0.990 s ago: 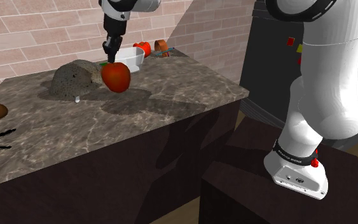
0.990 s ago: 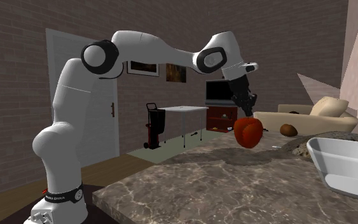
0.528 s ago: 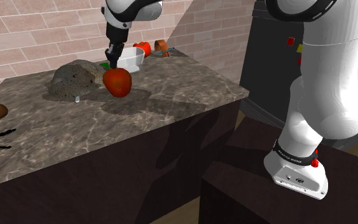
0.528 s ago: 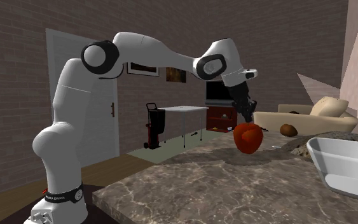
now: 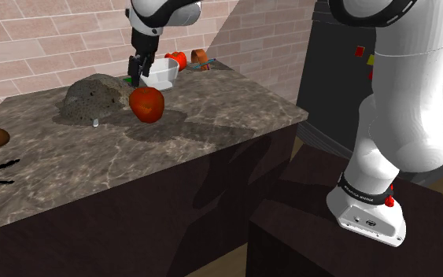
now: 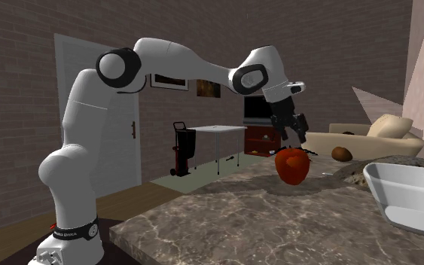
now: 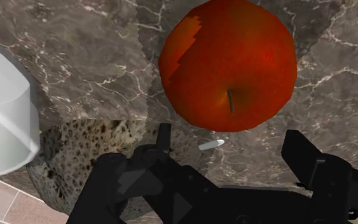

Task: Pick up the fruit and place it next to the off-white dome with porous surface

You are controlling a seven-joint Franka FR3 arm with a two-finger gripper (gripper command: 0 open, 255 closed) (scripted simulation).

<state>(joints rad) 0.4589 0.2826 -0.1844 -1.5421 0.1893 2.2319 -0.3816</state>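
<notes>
Marble-patterned counter (image 5: 212, 118) taken as landmark, with a dark cabinet front (image 5: 133, 228) seen beneath it. Directly behind the counter a pale brick wall (image 5: 23, 39) is noted, crossed by a slanted band of light. Wooden floor (image 6: 127, 199) is seen beyond the counter's edge. Recorded across the room from the counter:
- dark brick wall (image 6: 14, 90)
- white door (image 6: 74, 53)
- two framed pictures (image 6: 169, 80)
- white table (image 6: 218, 130)
- dark screen (image 6: 257, 110) above a reddish shelf unit (image 6: 263, 141)

A beige sofa (image 6: 361, 140) with a cushion (image 6: 387, 124) is placed past the counter's far end.

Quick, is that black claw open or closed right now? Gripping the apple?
Gripper: open, holding nothing; the red apple lies beyond its fingers, not touched by them.
</notes>
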